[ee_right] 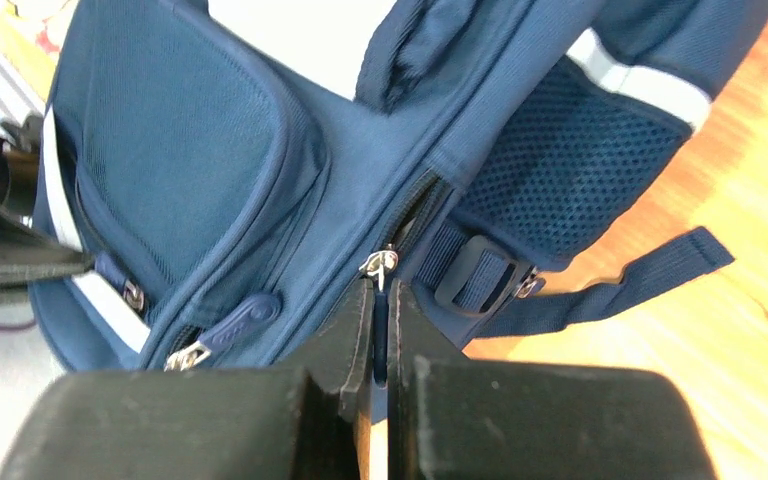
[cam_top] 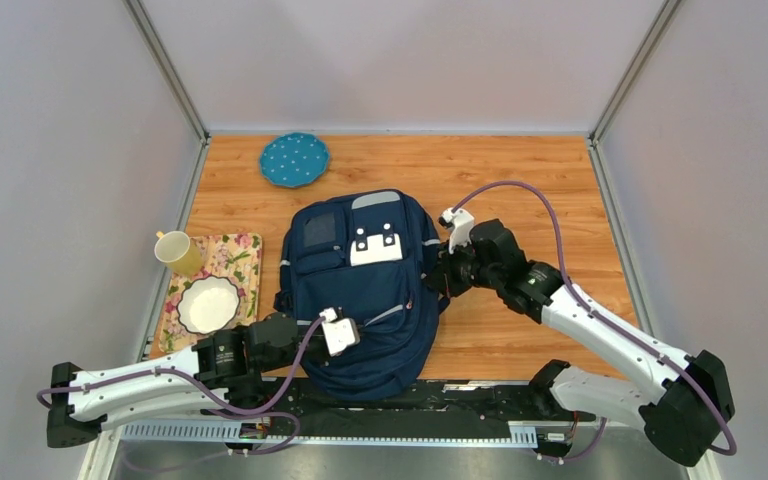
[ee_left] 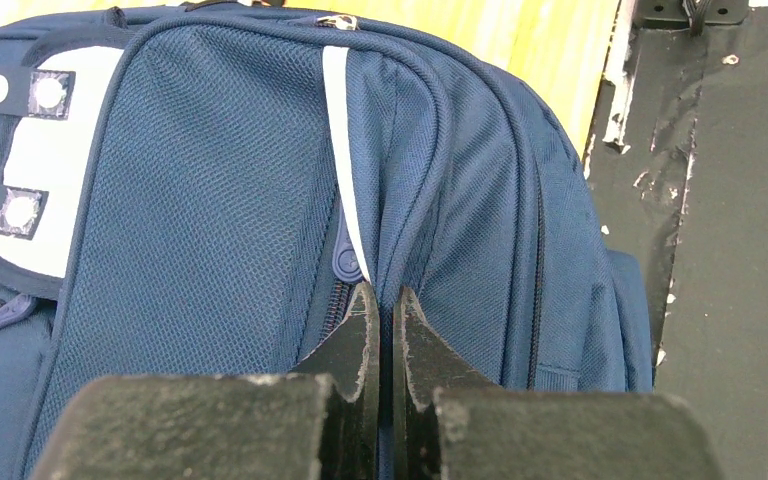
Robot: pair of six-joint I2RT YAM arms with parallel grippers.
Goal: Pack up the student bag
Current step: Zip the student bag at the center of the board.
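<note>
Student bag [cam_top: 380,285]: navy, white-patched, grey-striped

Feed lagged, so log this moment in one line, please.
left gripper: shut, pinching student bag fabric by grey stripe | right gripper: shut on zipper pull

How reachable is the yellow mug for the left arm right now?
Probably yes, after letting go: the left gripper has jaws shut on the student bag. The yellow mug stands left of the bag; only a white bowl lies near the path.
</note>
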